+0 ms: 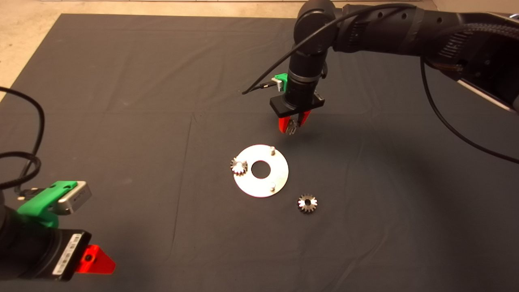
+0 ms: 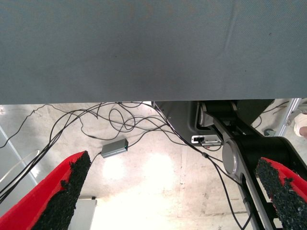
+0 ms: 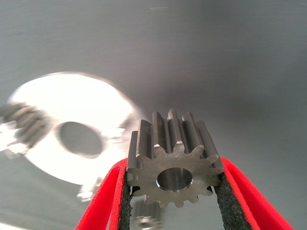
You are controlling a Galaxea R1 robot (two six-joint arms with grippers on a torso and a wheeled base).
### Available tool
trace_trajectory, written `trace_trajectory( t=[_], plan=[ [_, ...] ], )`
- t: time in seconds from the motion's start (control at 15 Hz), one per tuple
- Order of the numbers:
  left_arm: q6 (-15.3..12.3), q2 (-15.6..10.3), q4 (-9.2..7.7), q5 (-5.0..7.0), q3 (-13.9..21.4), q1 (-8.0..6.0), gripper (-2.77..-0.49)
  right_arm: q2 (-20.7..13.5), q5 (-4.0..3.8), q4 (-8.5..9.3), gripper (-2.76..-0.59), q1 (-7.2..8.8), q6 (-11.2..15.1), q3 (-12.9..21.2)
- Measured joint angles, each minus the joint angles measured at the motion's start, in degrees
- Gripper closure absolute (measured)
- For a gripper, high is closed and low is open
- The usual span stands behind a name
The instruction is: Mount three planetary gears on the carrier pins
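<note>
While above the disc (image 1: 279, 178), right hand (image 1: 292, 126) gripping a gear (image 3: 173, 163).

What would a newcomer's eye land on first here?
The shiny carrier disc at mid-mat, one planetary gear already on its left pin. Just beyond it, the right gripper hovers, clamping a second gear. A third gear lies loose on the mat near the disc; the left gripper waits at the lower left.
</note>
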Motion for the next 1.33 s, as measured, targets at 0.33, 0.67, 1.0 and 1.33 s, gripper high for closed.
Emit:
trace_trajectory(
  t=[0.33,0.67,1.0,1.33],
  plan=[
    [0.00,-0.02,0.00,0.00,-0.11,0.02,-2.51,1.53,0.17,0.11,-1.05,-0.02,-0.12,0.33],
    [0.01,-0.30,0.02,0.01,-0.11,-0.01,-2.51,1.58,0.11,-0.10,-1.05,-0.05,-0.13,3.35],
    [0.26,-0.30,0.00,0.00,-0.11,0.02,-2.51,1.58,0.11,-0.30,-1.05,-0.05,-0.13,6.45],
    [0.52,-0.30,0.00,0.01,-0.11,0.02,-2.51,1.58,0.09,-1.21,-1.05,-0.08,-0.13,6.92]
  ],
)
